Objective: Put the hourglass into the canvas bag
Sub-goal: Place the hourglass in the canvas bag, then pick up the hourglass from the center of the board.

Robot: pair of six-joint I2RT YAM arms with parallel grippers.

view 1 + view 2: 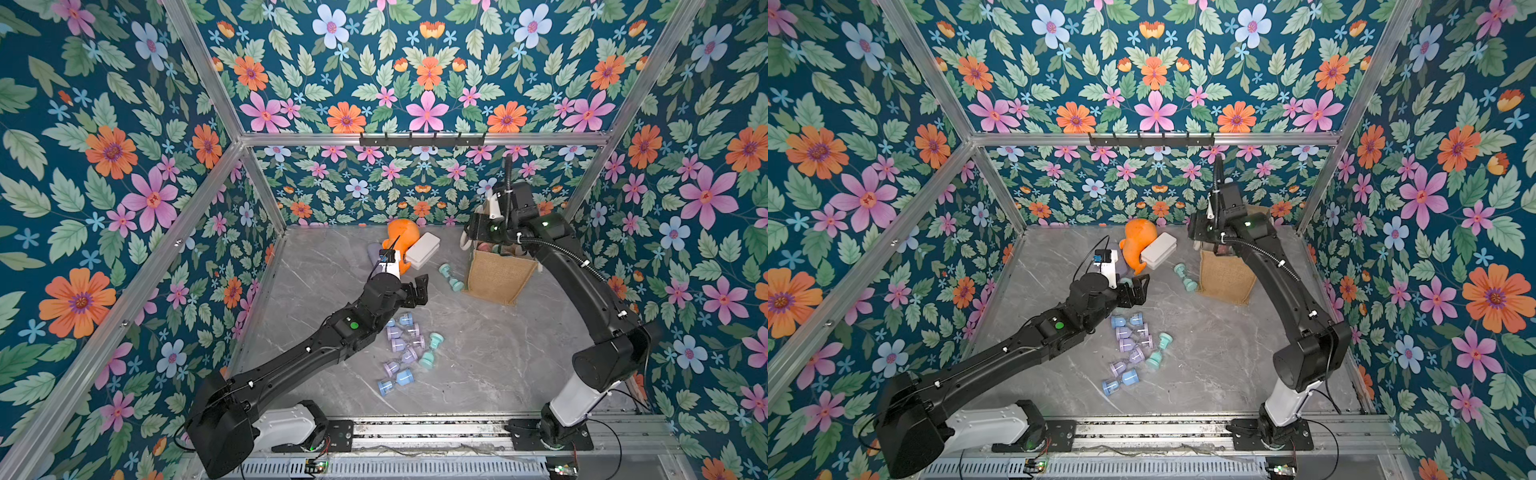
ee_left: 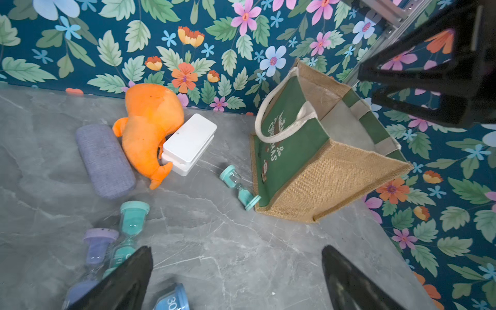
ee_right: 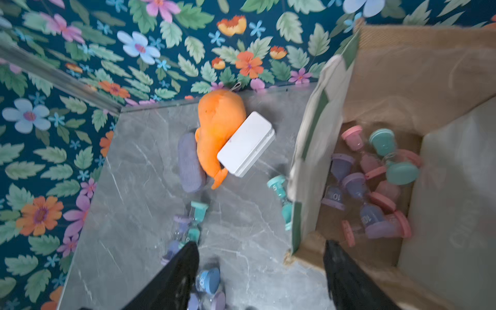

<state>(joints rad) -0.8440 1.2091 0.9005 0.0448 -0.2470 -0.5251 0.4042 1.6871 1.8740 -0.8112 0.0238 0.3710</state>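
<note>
The canvas bag point(image 1: 496, 276) stands open at the back right of the grey floor. Several pink, purple and teal hourglasses point(image 3: 375, 185) lie inside it. My right gripper point(image 3: 263, 271) hovers over the bag's near rim, open, with nothing between its fingers. A teal hourglass point(image 1: 451, 276) lies on the floor against the bag's left side. In both top views a heap of purple, blue and teal hourglasses point(image 1: 1136, 347) lies mid-floor. My left gripper point(image 1: 419, 293) hangs open and empty just beyond that heap, facing the bag point(image 2: 330, 177).
An orange plush whale point(image 1: 401, 241), a white box point(image 1: 424, 249) leaning on it and a grey-blue case point(image 2: 104, 161) lie by the back wall, left of the bag. Floral walls close in the floor on three sides.
</note>
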